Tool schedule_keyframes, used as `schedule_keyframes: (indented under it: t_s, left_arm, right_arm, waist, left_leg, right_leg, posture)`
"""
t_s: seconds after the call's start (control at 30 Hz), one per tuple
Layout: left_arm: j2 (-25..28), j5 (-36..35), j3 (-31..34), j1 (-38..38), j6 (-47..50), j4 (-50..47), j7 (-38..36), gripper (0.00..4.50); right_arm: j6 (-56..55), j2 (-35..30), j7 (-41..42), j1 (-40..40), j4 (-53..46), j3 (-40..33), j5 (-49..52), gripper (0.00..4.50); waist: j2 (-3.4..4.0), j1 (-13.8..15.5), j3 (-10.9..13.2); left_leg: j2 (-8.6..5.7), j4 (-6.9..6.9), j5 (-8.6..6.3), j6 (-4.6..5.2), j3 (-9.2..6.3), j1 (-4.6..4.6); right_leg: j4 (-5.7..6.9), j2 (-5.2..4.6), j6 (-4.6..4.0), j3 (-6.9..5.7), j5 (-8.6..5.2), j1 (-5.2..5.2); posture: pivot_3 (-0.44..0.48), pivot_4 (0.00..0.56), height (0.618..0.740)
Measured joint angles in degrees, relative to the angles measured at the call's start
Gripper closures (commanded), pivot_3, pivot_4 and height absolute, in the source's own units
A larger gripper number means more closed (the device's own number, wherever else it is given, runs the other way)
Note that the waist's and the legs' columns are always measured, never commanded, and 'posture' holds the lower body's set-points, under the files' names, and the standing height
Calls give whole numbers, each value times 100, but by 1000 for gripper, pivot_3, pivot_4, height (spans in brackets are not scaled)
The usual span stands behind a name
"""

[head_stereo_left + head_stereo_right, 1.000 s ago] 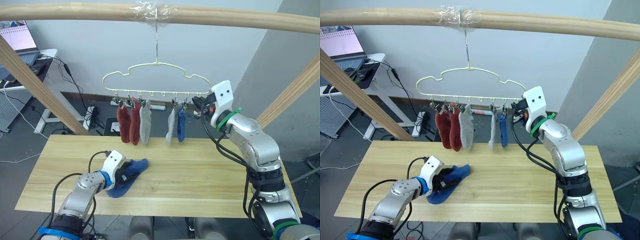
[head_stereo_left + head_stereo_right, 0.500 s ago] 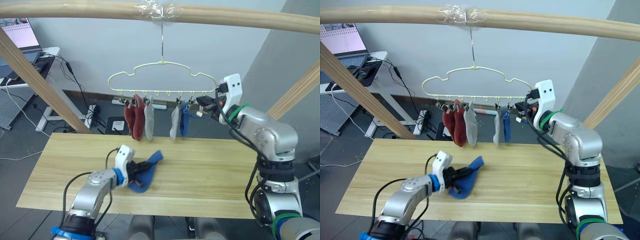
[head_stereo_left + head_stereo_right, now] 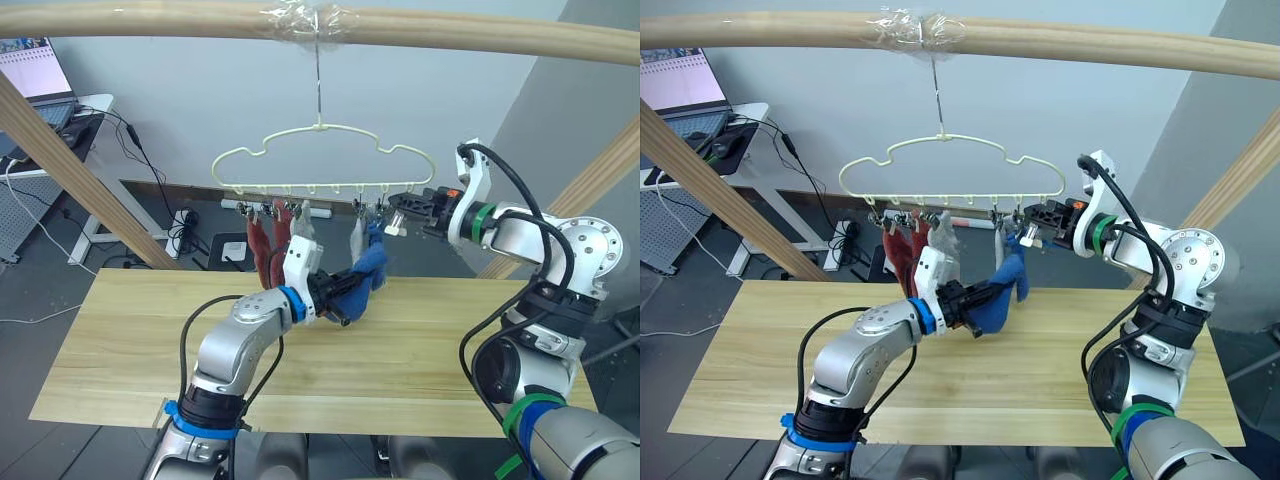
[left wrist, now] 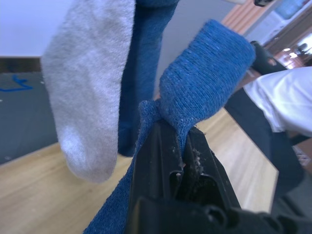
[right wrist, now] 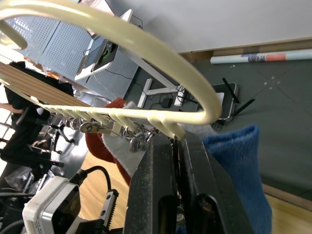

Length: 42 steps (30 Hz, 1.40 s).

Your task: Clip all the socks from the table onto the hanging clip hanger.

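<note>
The pale yellow-green clip hanger [image 3: 320, 152] hangs from the top pole. Two rust-red socks [image 3: 262, 248], two light grey socks [image 3: 300, 232] and one blue sock [image 4: 141, 63] hang from its clips. My left gripper [image 3: 338, 300] is shut on a second blue sock [image 3: 364, 274] and holds it off the table [image 3: 450, 340], its free end just under the hanger's right clips. My right gripper [image 3: 398, 204] is shut on a clip at the hanger's right end [image 5: 195, 112], just above that sock.
Round wooden poles frame the space: one across the top [image 3: 480, 35], one slanting at the left [image 3: 80, 170], one at the right [image 3: 590, 180]. A desk with a laptop [image 3: 40, 90] stands at the far left, with cables on the floor behind the table.
My left gripper has lifted the blue sock off the table and carried it up and right to the hanger's right end. The right gripper has stayed at the end clip.
</note>
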Motion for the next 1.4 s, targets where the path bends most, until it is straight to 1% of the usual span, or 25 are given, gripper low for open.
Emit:
schedule_keyframes:
  t_s: [0.1, 0.47, 0.53, 0.57, 0.7, 0.73, 0.77, 0.83, 0.9, 0.93, 1.07, 1.13, 1.23, 1.3, 1.37, 1.4]
  left_arm:
    - [-211, 81, -2, -152, -102, 52, 218, 4491]
    - [-290, 95, -38, -332, -131, 122, 331, 4491]
    - [-288, 94, -61, -331, -136, 122, 316, 4500]
    - [-282, 93, -78, -329, -136, 121, 302, 4500]
    - [-260, 91, -134, -246, -136, 110, 254, 4500]
    - [-250, 91, -149, -230, -136, 110, 249, 4500]
    - [-243, 92, -163, -224, -136, 111, 234, 4500]
    - [-231, 91, -168, -231, -136, 110, 222, 4500]
    - [-233, 89, -170, -232, -136, 110, 218, 4500]
    - [-239, 83, -180, -234, -136, 111, 209, 4500]
    - [-371, -92, -210, -162, -57, 100, 102, 3403]
    - [-496, -325, -209, -115, 93, 115, 50, 2792]
    - [-551, -530, -201, -61, 239, 270, -61, 1836]
    - [-439, -416, -265, 63, 60, 566, -115, 1221]
    - [-186, -137, -311, 303, -242, 1013, -119, 643]
    - [-43, -3, -305, 453, -374, 1202, -120, 643]
  right_arm:
    - [6, 36, -168, 3, -10, -1, 122, 4500]
    - [6, 167, -538, 3, -29, -22, 358, 4500]
    - [6, 212, -574, 3, -29, -80, 384, 3929]
    - [6, 232, -607, 7, -29, -117, 387, 3717]
    - [6, 280, -687, 48, -22, -239, 462, 2134]
    - [6, 272, -688, 48, -22, -240, 518, 1812]
    - [6, 254, -685, 48, -21, -238, 583, 1358]
    - [6, 158, -662, 60, -18, -232, 684, 642]
    - [6, 22, -627, 126, -20, -216, 853, 48]
    - [2, -111, -549, 228, -54, -148, 934, 48]
    - [-33, -1149, 139, 987, -569, 527, 1256, 0]
    - [-288, -1867, 556, 1407, -939, 992, 1238, 0]
    - [-850, -2575, 1031, 2026, -1253, 1498, 1067, 0]
    - [-1375, -2908, 1217, 2553, -1411, 1783, 783, 0]
    - [-1898, -3094, 1311, 3061, -1435, 2056, 414, 0]
    - [-2226, -3190, 1362, 3318, -1440, 2241, 181, 0]
  waist:
    - [0, -1, 0]
    - [1, -29, 1]
    - [1, -31, 1]
    - [2, -32, 1]
    - [8, -57, 7]
    - [10, -71, 9]
    - [10, -86, 9]
    - [11, -103, 11]
    - [10, -124, 11]
    - [10, -128, 11]
    - [12, -132, 16]
    - [8, -144, 18]
    - [5, -165, 19]
    - [6, -186, 19]
    - [4, -229, 20]
    - [5, -252, 19]
  left_leg:
    - [-4, 3, 0, 0, 1, -1]
    - [-3, -1, 0, 0, 1, -1]
    - [-3, -3, 0, 0, 1, -1]
    - [-2, -4, 0, 0, 0, -1]
    - [-2, -5, 0, 0, 2, -2]
    - [-2, -6, 0, 0, 2, -2]
    - [-2, -6, 0, 0, 2, -2]
    - [-2, -6, 0, 0, 2, -2]
    - [-2, -6, 0, 0, 3, -3]
    - [-2, -8, 0, 1, 2, -4]
    - [-11, -10, -2, 4, 5, -12]
    - [-14, -10, -4, 6, 6, -11]
    - [-13, -9, -4, 6, 6, -5]
    - [-12, -10, -4, 6, 9, 2]
    - [-8, -10, -3, 6, 14, 1]
    - [-8, -9, -3, 5, 16, 2]
  right_leg:
    - [0, -1, 0, 2, 0, 0]
    - [-2, 1, 1, 2, -1, -1]
    - [-2, 1, 2, 1, -1, -1]
    - [-3, 1, 1, 1, -1, -2]
    - [-4, 1, 2, 4, -1, -4]
    - [-3, 1, 2, 3, -1, -5]
    - [-3, 2, 2, 3, -1, -5]
    - [-3, 2, 3, 3, -2, -5]
    - [-5, 2, 4, 4, -2, -4]
    - [-7, 2, 4, 3, -2, -4]
    - [-15, 0, 11, 19, -6, -5]
    - [-17, 0, 18, 25, -11, -4]
    - [-14, 2, 46, 26, -27, -1]
    - [-14, 3, 48, 30, -29, 1]
    - [-13, 7, 48, 37, -29, -5]
    - [-11, 7, 49, 38, -29, -6]
  posture:
    - [43, 241, 740]
    - [43, 241, 740]
    - [52, 244, 740]
    - [52, 244, 740]
    - [50, 245, 740]
    - [50, 245, 740]
    - [48, 248, 740]
    - [49, 246, 740]
    - [52, 242, 740]
    - [52, 242, 740]
    - [35, 240, 740]
    - [30, 238, 740]
    - [14, 230, 740]
    - [9, 226, 740]
    - [1, 217, 740]
    - [4, 203, 740]
